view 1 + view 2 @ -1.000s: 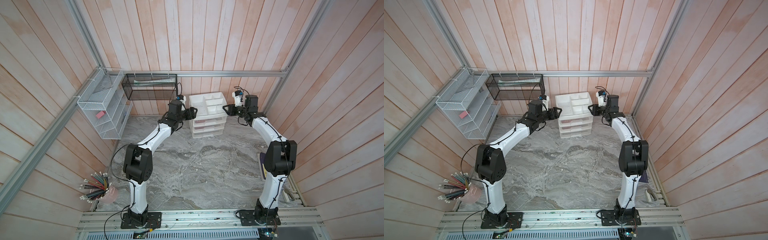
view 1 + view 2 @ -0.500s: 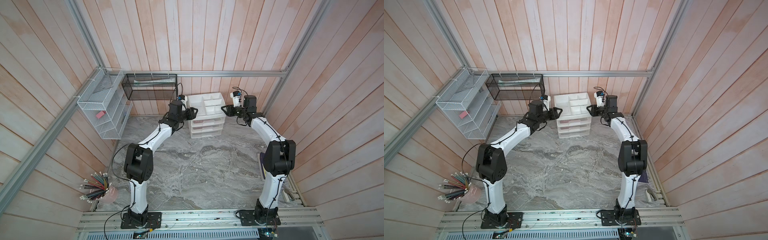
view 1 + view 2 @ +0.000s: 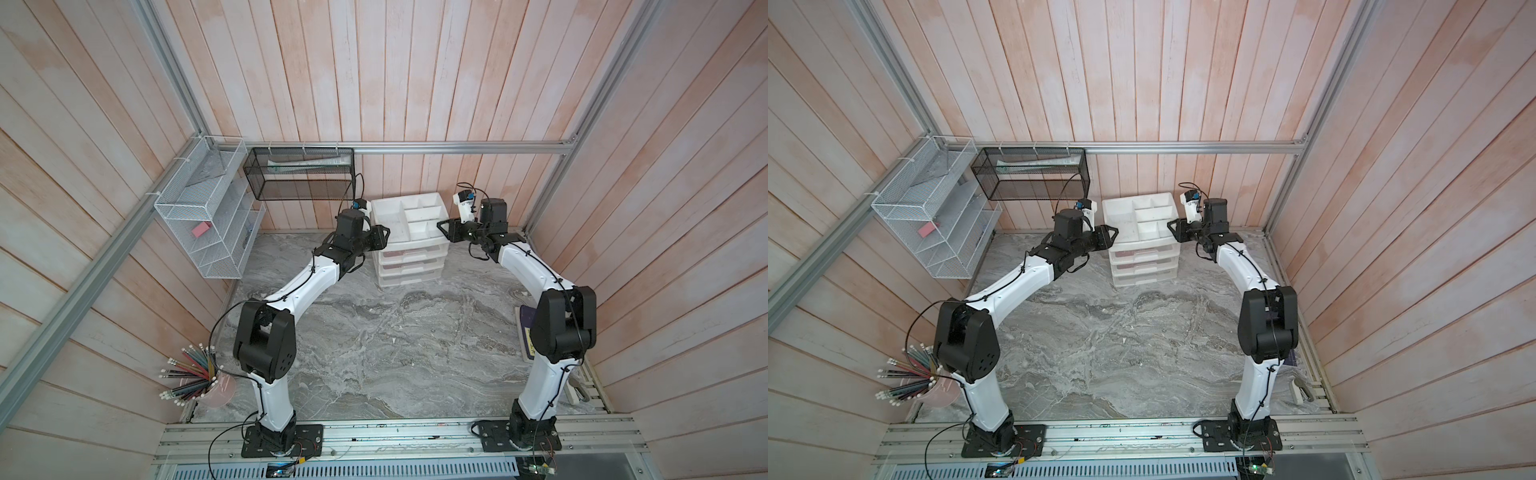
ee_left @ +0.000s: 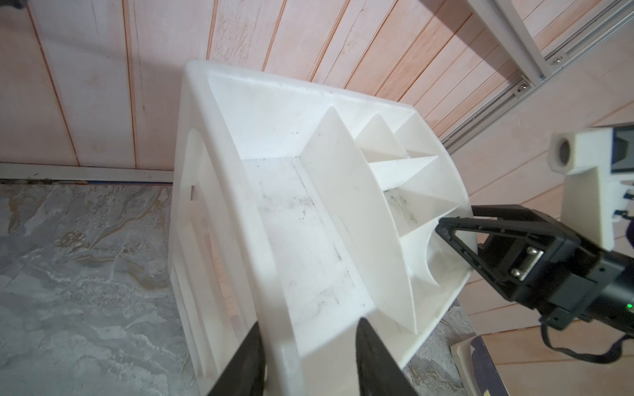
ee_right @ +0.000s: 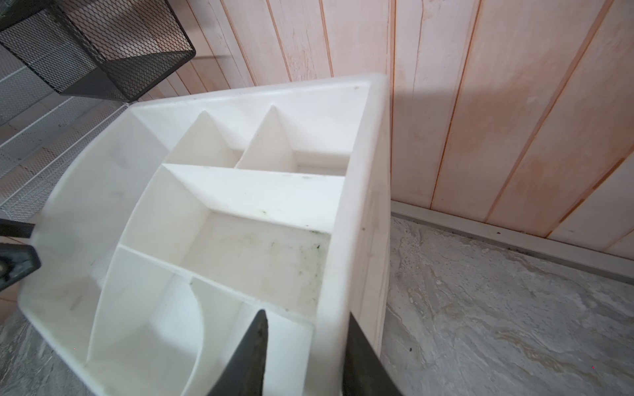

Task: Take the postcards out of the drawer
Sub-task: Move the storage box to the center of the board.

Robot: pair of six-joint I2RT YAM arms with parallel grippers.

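At the far left a pink cup of pencils (image 3: pixel 195 376) is standing at the edge of the grey marbled worktop (image 3: pixel 395 332). A white wire rack (image 3: pixel 208 216) holding a small pink block (image 3: pixel 201 228) is hanging on the side wall. Next to it a black mesh basket (image 3: pixel 299 174) is hanging on the back wall, near the left gripper (image 4: pixel 307 322). That gripper is straddling the left rim of the white plastic drawer unit (image 3: pixel 409 232), its jaws partly apart with a gap showing on the inner side.

The stacked translucent drawers are all sitting shut. The postcards (image 3: pixel 409 252) are showing only as a reddish tint behind the closed top front.

The right gripper (image 5: pixel 306 312) is straddling the right rim with narrow jaws; whether it is pinching the rim I cannot tell. A dark navy booklet (image 3: pixel 523 332) is lying on the worktop, half hidden by the right arm.
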